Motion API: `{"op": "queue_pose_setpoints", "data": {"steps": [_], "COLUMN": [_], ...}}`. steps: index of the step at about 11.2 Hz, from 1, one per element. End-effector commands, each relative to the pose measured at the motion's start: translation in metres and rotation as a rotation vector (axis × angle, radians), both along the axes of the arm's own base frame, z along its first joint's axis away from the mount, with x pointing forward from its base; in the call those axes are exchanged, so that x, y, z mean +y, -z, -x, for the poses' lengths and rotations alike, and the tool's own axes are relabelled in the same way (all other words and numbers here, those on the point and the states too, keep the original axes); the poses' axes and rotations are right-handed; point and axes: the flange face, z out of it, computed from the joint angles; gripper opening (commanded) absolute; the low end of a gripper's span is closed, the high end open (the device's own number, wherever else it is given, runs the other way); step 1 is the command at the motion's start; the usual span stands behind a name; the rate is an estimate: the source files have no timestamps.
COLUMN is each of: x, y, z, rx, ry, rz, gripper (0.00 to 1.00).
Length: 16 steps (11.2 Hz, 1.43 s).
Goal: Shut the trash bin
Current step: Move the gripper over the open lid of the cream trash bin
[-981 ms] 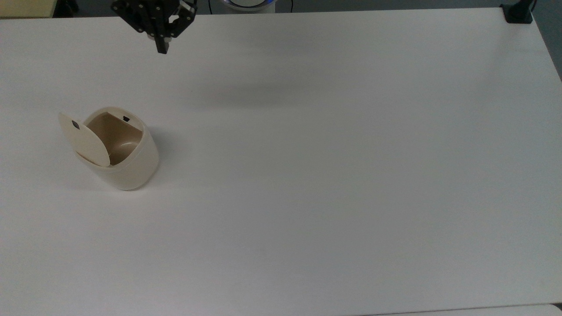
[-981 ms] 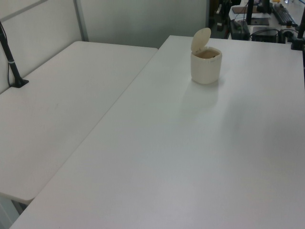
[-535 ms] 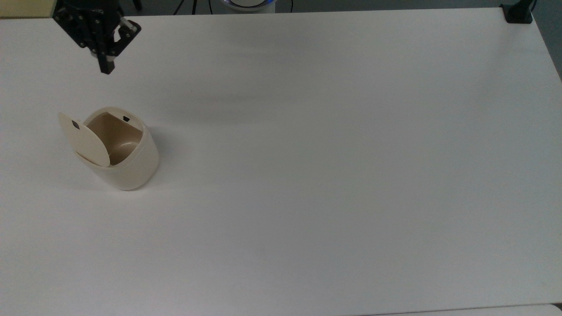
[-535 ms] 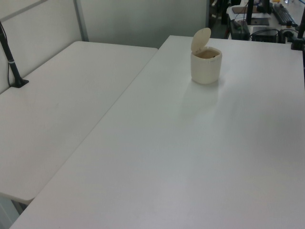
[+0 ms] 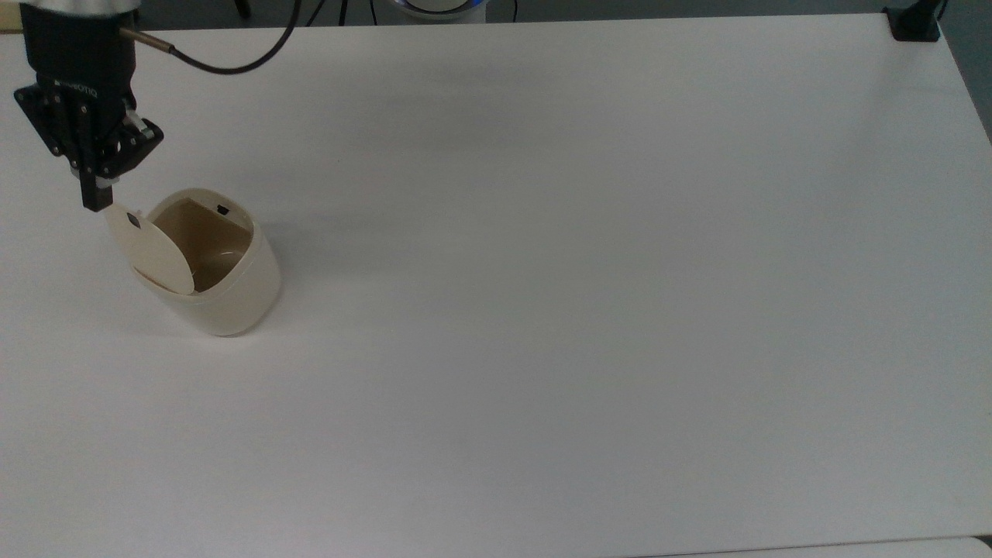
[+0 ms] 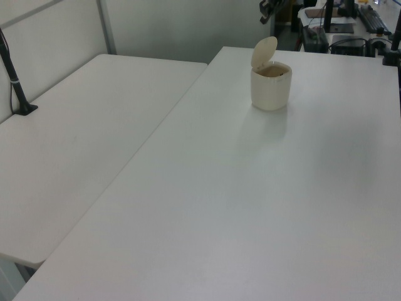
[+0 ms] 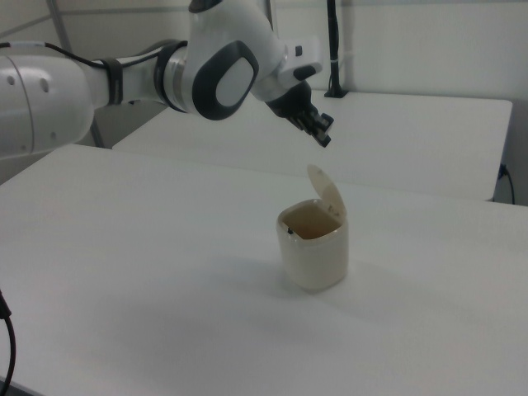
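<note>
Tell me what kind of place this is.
Probably a robotics lab or test room: a white robot arm works over plain white tables, one small trash bin sits out, and desks with monitors and cables stand behind.

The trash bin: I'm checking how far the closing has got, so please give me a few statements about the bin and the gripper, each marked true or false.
1. The trash bin's lid stands open. True.
2. The gripper is pressing the lid flat onto the rim. False: in the right view it hangs above the raised lid, apart from it.
3. The inside of the bin is tan. True.
4. The bin lies tipped on its side. False: it stands upright on the table.
5. In the top view the bin sits near the top view's right edge. False: it sits toward the top view's left.
</note>
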Motion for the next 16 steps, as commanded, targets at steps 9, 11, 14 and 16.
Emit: {"op": "queue_pose_setpoints", "data": {"steps": [9,11,14,16], "x": [0.006,0.015,0.022,0.032], "y": [0.058,0.067,0.087,0.107], "z": [-0.013,-0.008,0.000,0.000], "rx": [0.159,0.250,0.378,0.420], "ry": [-0.035,-0.078,-0.147,-0.168], "rz": [-0.043,-0.056,-0.070,-0.068], "gripper": [0.02,0.03,0.05,0.07]}}
